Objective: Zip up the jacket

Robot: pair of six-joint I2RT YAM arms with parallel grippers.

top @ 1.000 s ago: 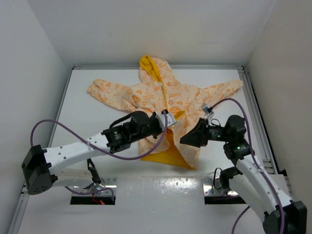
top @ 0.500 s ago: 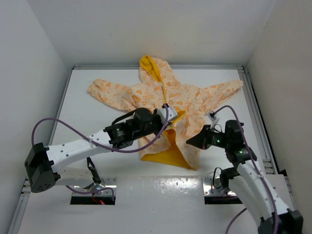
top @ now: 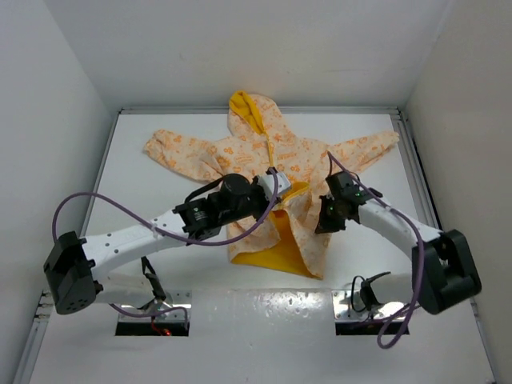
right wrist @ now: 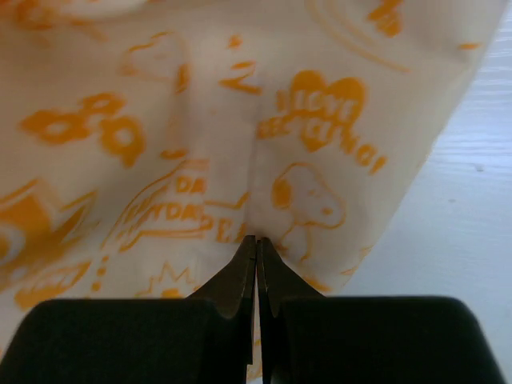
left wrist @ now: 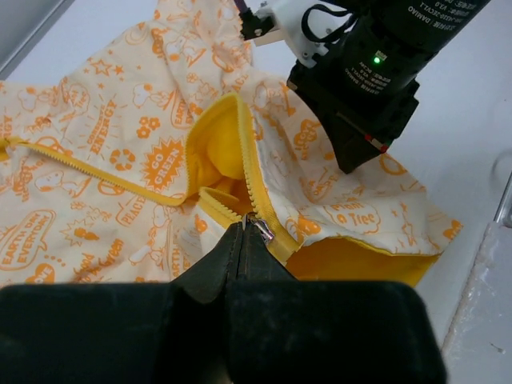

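Top external view: shows the jacket (top: pixel 272 156) lying flat on the white table (top: pixel 160 196), in the upper middle of the frame, hood toward the top edge, sleeves spread to left and right. Hides part of the lower front under both arms. Shows the front open at the bottom, with yellow lining (top: pixel 276 248) turned out at lower centre. Places the left gripper (top: pixel 273 190) over the middle of the front and the right gripper (top: pixel 323 225) on the panel just right of centre. Cannot tell either jaw state from up here: too small and too dark.

Left wrist view: fills the bottom of the frame with the black gripper body, cutting off everything below the tips. Shows both fingers (left wrist: pixel 216 264) pressed together, closed on the small metal zipper pull (left wrist: pixel 262 231) at the meeting point of the two tapes of the yellow zipper (left wrist: pixel 104 178). Shows the zipper open toward the left edge and parted toward upper centre, around a pocket of yellow lining. Catches the right gripper at upper right, green light on, nose down on the fabric, fingertips hard to make out.

Right wrist view: gives almost only cream cloth with orange print, blurred near the top, plus a strip of table at the right. Shows the jaws closed, pinching the jacket, with a crease rising from the tips. Cannot see the amount of cloth between them.
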